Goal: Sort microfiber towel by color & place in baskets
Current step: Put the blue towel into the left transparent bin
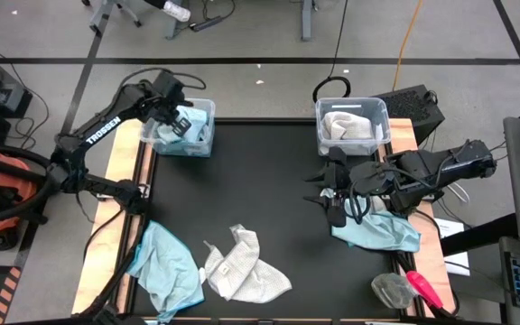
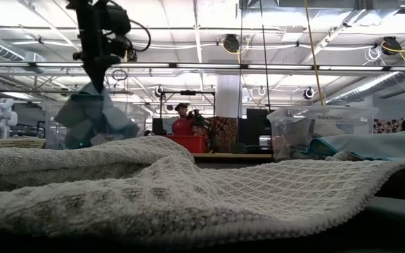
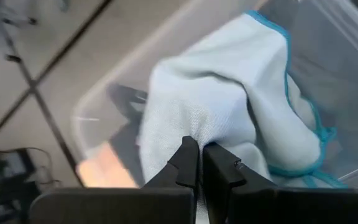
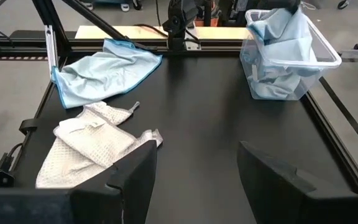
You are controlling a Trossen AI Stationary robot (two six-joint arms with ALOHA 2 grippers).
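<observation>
Left fingers [image 3: 199, 163] pinching blue towel [image 3: 229, 112] over basket [image 1: 208, 113]

The left arm reached out to the far left corner of the table. Its elbow was bent, and its wrist pointed down. The left gripper [image 1: 177, 116] hung up high at that corner, and its two dark fingers [image 3: 188, 163] were pinched together with only a thin gap between them. The right arm was raised on the right side of the table, folded back on itself. The right gripper [image 1: 325, 203] pointed toward the middle of the table, and its fingers [image 4: 135, 177] were about half open.
</observation>
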